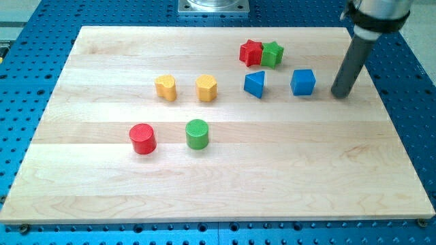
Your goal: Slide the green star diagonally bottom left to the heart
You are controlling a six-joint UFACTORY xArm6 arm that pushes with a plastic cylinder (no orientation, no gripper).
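Plainly, no gripper here: my tip (340, 94) stands right of the blue cube (302, 82). Green star (272, 54) touches red star (251, 52); pushing may drag both toward the yellow heart (165, 88).

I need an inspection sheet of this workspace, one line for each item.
Surface: wooden board, flat, on a blue perforated base.
Job's things: green star near the view's top, touching the red star; yellow heart further left.
Clutter: yellow hexagon, blue triangular block, blue cube, red cylinder, green cylinder.
Gripper: none; my tip stands right of the blue cube, apart from all blocks.
Cables: nothing seen.
Surroundings: grey metal mount at the view's top.
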